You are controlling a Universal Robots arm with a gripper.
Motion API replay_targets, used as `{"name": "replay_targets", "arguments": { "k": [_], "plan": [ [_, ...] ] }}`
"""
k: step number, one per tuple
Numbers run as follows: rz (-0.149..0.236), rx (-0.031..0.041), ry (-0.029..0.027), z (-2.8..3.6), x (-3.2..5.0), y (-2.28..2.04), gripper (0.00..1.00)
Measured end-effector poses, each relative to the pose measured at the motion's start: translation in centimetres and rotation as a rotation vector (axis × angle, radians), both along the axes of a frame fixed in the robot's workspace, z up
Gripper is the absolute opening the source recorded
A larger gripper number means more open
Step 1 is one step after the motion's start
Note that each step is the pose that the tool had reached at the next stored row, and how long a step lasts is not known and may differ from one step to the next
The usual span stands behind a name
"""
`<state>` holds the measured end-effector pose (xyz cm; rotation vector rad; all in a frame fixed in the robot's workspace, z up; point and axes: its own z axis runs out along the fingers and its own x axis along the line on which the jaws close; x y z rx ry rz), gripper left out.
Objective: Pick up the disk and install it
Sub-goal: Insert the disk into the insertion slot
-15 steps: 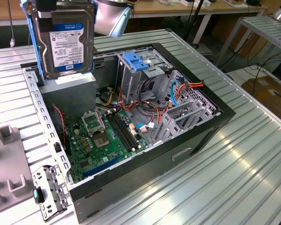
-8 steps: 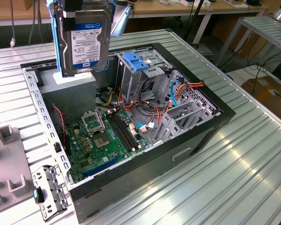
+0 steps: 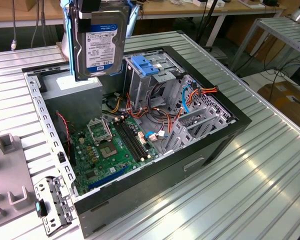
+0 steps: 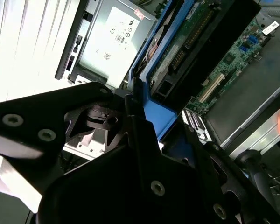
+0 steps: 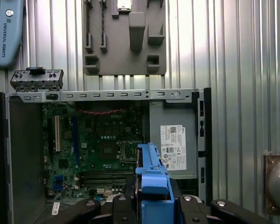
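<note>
Claw [image 5: 153, 201] tight around upright disk [image 3: 99, 42], high above open computer case [image 3: 200, 161].

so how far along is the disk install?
Done: pick-up. The disk is off any surface and stands upright in the air. In hand: the gripper clamps its blue carrier frame and holds it above the open computer case. Left: seating it. The disk is not yet in the grey drive cage under the blue latch.
</note>
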<state>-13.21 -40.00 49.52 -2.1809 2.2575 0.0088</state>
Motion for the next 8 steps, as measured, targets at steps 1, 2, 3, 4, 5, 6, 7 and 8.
{"name": "replay_targets", "arguments": {
  "k": [1, 2, 3, 4, 5, 6, 7, 8],
  "plan": [
    [0.000, -0.0001, 0.0000, 0.00, 0.05, 0.00, 0.37],
    [0.000, -0.0001, 0.0000, 0.00, 0.09, 0.00, 0.37],
    [0.000, -0.0001, 0.0000, 0.00, 0.09, 0.00, 0.37],
    [0.000, -0.0001, 0.0001, 0.00, 0.10, -0.01, 0.37],
    [0.000, 0.0000, 0.0000, 0.00, 0.10, -0.03, 0.37],
    [0.000, 0.0000, 0.0000, 0.00, 0.09, -0.05, 0.37],
    [0.000, -0.0001, 0.0000, 0.00, 0.09, -0.10, 0.37],
    [0.000, -0.0002, 0.0001, 0.01, 0.09, -0.14, 0.37]
  ]
}}
